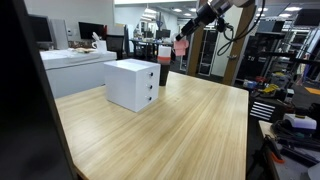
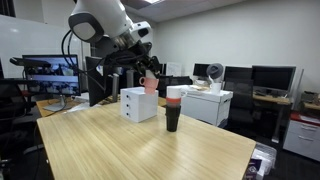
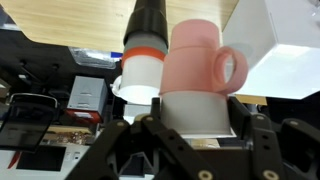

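My gripper (image 3: 196, 112) is shut on a pink mug (image 3: 198, 55) with a pale lower part; the mug's handle (image 3: 232, 67) sticks out to the right in the wrist view. In both exterior views the mug (image 1: 180, 46) (image 2: 150, 83) hangs in the air above the far part of the wooden table (image 1: 180, 130) (image 2: 130, 150). A black tumbler (image 2: 173, 108) (image 3: 147, 50) with an orange band and a white end stands on the table close by. A white drawer box (image 1: 133, 84) (image 2: 138, 103) (image 3: 283, 40) sits next to it.
Around the table are desks with monitors (image 2: 50, 72), shelving (image 1: 262, 55) and office clutter. A white cabinet (image 2: 205, 103) stands behind the table. Tools and cables lie on a bench (image 1: 290, 125) past one table edge.
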{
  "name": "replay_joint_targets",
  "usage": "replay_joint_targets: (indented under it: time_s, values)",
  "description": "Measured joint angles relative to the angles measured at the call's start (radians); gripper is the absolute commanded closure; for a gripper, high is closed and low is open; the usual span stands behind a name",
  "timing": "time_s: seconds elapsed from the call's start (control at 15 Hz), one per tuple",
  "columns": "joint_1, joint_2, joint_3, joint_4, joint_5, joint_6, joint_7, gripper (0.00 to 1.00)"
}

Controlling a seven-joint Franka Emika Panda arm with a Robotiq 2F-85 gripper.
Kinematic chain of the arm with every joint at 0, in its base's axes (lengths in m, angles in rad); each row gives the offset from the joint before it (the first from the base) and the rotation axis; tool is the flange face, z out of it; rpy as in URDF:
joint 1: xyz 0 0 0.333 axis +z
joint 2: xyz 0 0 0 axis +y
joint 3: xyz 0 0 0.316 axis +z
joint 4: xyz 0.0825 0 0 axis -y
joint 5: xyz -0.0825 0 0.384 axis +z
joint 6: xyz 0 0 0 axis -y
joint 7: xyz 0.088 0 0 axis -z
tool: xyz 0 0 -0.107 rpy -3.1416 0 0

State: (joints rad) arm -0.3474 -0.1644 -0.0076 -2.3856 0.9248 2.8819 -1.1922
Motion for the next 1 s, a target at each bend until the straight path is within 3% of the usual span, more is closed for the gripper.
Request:
replay_joint_targets:
  time_s: [0.33,0.73,1.0]
  values:
    - [0.01,0.001,0.023,-0.143,0.055,0.294,0.025,0.59]
    - [0.011,0.097,0.004,-0.19,0.063,0.598,0.204,0.59]
    - [-0.124,0.15,-0.008,-0.1,0.169,0.58,0.151,0.59]
